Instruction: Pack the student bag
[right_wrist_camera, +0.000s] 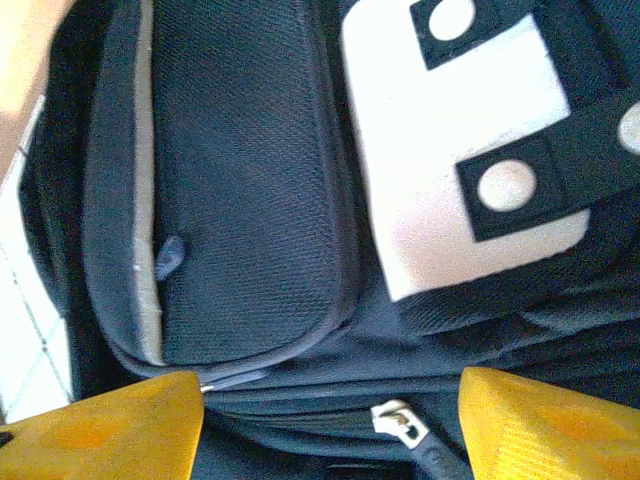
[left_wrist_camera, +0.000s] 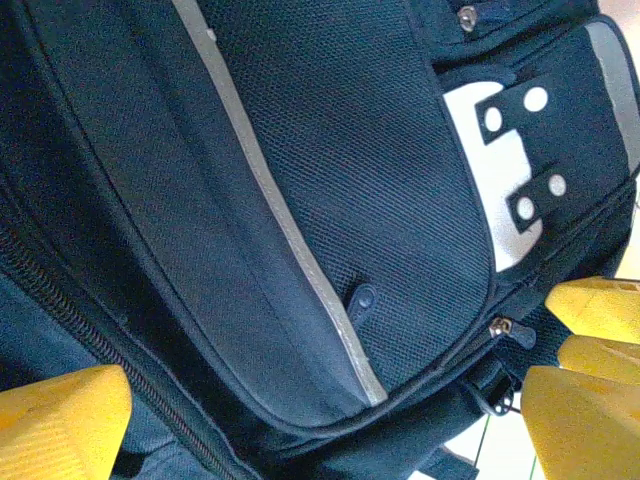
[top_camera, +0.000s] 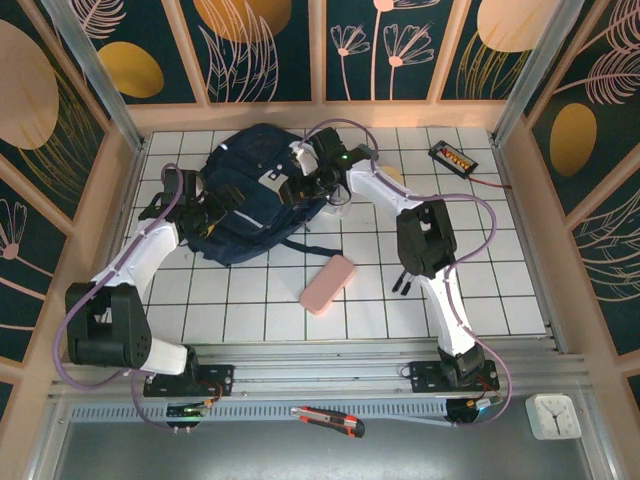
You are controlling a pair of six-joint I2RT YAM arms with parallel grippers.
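The student bag (top_camera: pixel 250 190) lies toward the table's (top_camera: pixel 420 300) far-left corner. My left gripper (left_wrist_camera: pixel 320 400) is spread wide over its front, grasping nothing. The right gripper (right_wrist_camera: pixel 325 435) stands released astride a zip pull (right_wrist_camera: pixel 400 420). I could pinch fabric instead and drag the unanchored bag.

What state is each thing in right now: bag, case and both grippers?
Dark navy fabric backpack: lying flat on the table, visible zips closed.
Pink oblong soft case: lying on the table, outside the bag.
Left gripper: open, over the bag.
Right gripper: open, straddling a zip pull.
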